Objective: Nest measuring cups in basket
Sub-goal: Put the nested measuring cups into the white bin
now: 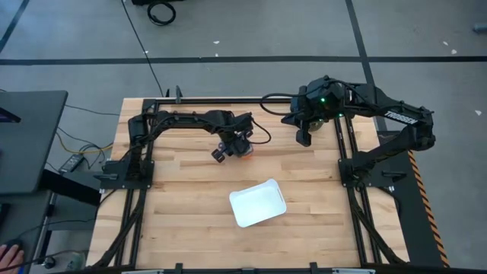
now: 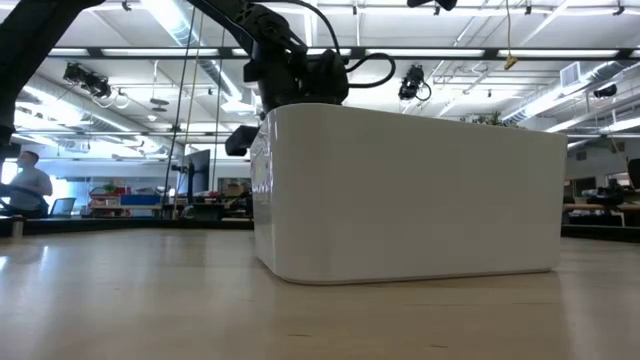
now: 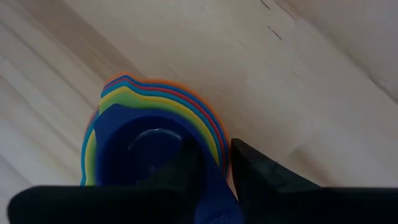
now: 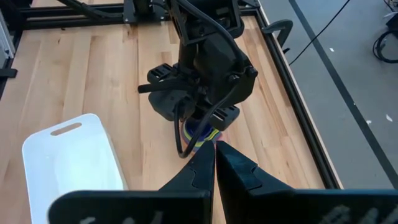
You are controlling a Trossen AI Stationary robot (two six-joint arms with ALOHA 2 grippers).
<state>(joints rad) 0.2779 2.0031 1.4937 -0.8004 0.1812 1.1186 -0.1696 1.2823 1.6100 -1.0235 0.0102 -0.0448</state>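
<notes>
Several measuring cups sit nested in one stack (image 3: 155, 118), a navy cup innermost and yellow, green, blue, red and orange rims fanned around it. My left gripper (image 3: 214, 171) is shut on this stack over the middle of the table (image 1: 245, 150), on the far side of the basket. The basket (image 1: 257, 202), a shallow white tray, lies on the wood nearer the front edge and fills the low view (image 2: 410, 190). My right gripper (image 4: 215, 163) hangs shut and holds nothing, high over the far right of the table (image 1: 303, 135), looking down on the left gripper and the stack (image 4: 204, 132). My left gripper grips the stack at the handle side of its wall (image 3: 214, 158). One finger (image 3: 186, 165) stands inside the navy cup and the other (image 3: 255, 168) outside the outermost cup. The fingers come steeply from above. Whether the stack rests on the wood or hangs clear, I cannot tell.
Black frame rails (image 1: 141, 175) (image 1: 354, 183) run along the table's left and right sides. Bare wood lies between the stack and the basket (image 4: 68, 162). A person (image 2: 28, 185) sits far off in the room behind the table.
</notes>
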